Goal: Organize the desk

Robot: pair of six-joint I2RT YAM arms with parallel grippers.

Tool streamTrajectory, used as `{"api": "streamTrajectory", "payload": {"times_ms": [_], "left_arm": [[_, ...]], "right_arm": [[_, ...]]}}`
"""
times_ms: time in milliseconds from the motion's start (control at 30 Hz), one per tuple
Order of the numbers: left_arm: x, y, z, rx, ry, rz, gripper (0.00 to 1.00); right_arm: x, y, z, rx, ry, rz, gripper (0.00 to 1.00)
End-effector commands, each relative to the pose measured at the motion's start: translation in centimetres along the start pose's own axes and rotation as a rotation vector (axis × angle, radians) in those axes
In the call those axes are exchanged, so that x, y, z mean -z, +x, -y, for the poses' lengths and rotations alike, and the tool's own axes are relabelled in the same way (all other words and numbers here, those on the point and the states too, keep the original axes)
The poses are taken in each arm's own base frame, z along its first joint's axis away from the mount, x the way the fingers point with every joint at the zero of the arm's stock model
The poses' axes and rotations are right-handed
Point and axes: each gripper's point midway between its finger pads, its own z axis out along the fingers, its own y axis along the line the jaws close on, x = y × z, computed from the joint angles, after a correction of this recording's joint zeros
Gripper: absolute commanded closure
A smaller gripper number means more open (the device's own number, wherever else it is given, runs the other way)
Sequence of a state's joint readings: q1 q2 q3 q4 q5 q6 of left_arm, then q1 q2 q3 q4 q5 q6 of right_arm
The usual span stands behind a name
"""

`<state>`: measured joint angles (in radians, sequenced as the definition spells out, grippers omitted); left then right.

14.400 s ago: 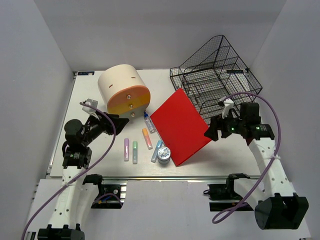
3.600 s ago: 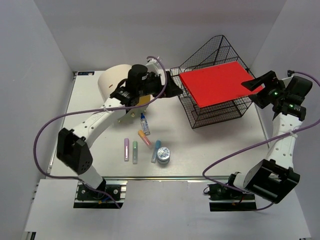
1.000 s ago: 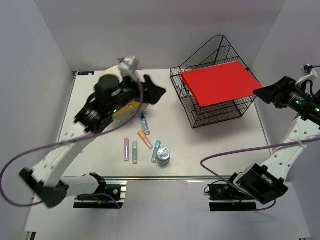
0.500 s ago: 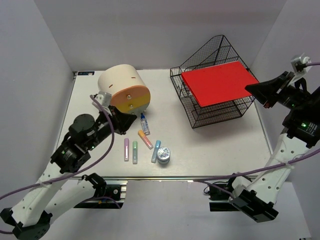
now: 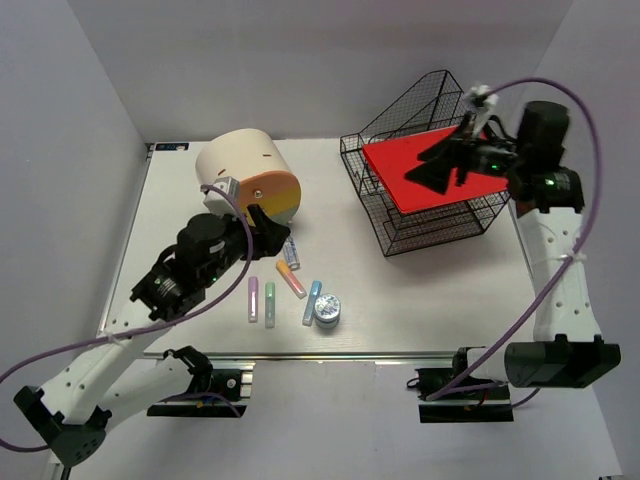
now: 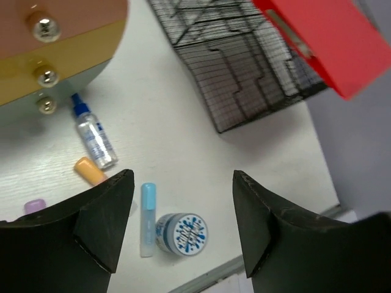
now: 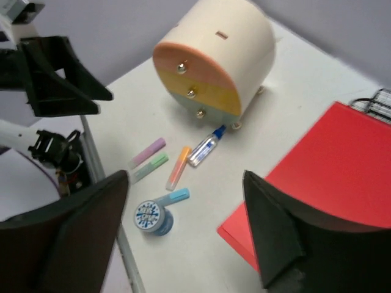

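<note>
The white desk point(image 5: 430, 290) holds purple point(image 5: 253, 298), green point(image 5: 270, 304), orange point(image 5: 292, 278) and blue point(image 5: 312, 301) highlighters, a round blue-patterned tin point(image 5: 327, 309) and a small spray bottle point(image 5: 291, 250). My left gripper point(image 5: 272, 236) is open and empty, above the desk in front of the drawer box. Its wrist view shows the tin point(image 6: 181, 234) and blue highlighter point(image 6: 147, 218) below the jaws. My right gripper point(image 5: 426, 166) is open and empty, raised over the red folder point(image 5: 455, 150) that lies on the basket. Its wrist view shows the folder point(image 7: 324, 177) and tin point(image 7: 153, 217).
A cream-and-orange round drawer box point(image 5: 248, 178) stands at the back left. A black wire basket point(image 5: 440, 215) stands at the back right with the folder across its top. The aluminium rail point(image 5: 330, 352) runs along the front edge. Grey walls close in the sides.
My right arm has swung left from the desk's right edge to over the red folder. My left arm has moved right, closer to the spray bottle and highlighters. Both grippers stay open.
</note>
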<state>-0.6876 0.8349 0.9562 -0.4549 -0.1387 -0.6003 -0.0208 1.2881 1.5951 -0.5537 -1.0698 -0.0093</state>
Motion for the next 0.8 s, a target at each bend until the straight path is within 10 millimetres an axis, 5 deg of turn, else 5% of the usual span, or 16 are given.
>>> {"api": "streamTrajectory", "payload": {"times_ms": [0,200,367,400,467,533,567,767], "left_arm": [[-1.5,-0.3,-2.7,0.04,-0.187,0.019,0.24],[-3.8,-1.5,-4.9,0.047,-0.483,-0.058,0.23],[-5.2,-4.0,-4.4,0.023,-0.567,-0.023,0.2],[-5.3,-4.5,-4.7,0.024,-0.576,-0.017,0.19],[-5.8,-5.4,-5.0,0.011,-0.618,-0.007,0.19],[-6.0,-5.2,-5.5,-0.014,-0.658,-0.034,0.21],[-6.4,-5.6,-5.5,-0.019,-0.679,-0.028,0.22],[-6.6,-5.4,-6.5,-0.055,-0.753,-0.044,0.35]], "right_arm": [[-2.4,0.5,-1.7,0.125,0.02,-0.084,0.14],[-5.3,1.2,-0.4,0.164,0.154,-0.146,0.11],[-6.4,0.1,-2.4,0.179,0.02,-0.064,0.11],[-6.9,0.2,-2.8,0.176,-0.024,-0.066,0.16],[-7.9,0.4,-2.7,0.147,-0.012,-0.088,0.49],[-8.9,0.0,-1.4,0.126,0.048,-0.113,0.62],[-9.2,0.5,-1.4,0.103,0.056,-0.141,0.77],[-10.5,1.7,-1.0,0.069,0.088,-0.146,0.81]]}}
